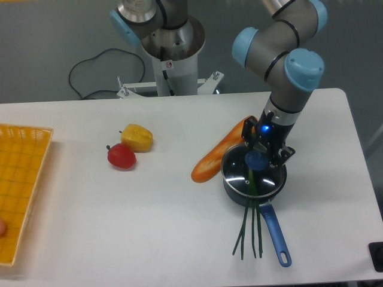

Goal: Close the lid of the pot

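Observation:
The dark grey pot [254, 179] stands right of the table's middle, its long blue handle [274, 232] pointing toward the front edge. The glass lid [242, 173] lies flat on the pot, with its blue knob [257, 159] at the centre. My gripper [263, 153] hangs straight over the lid, its fingers on either side of the knob and spread a little wider than it. Several thin green stalks [250, 230] run from under the lid out over the pot's front rim onto the table.
An orange baguette-like loaf [216, 156] lies against the pot's left side. A red fruit [121, 156] and a yellow one [137, 137] sit left of centre. A yellow basket [21, 185] stands at the left edge. A dark object [377, 256] sits at the front right corner.

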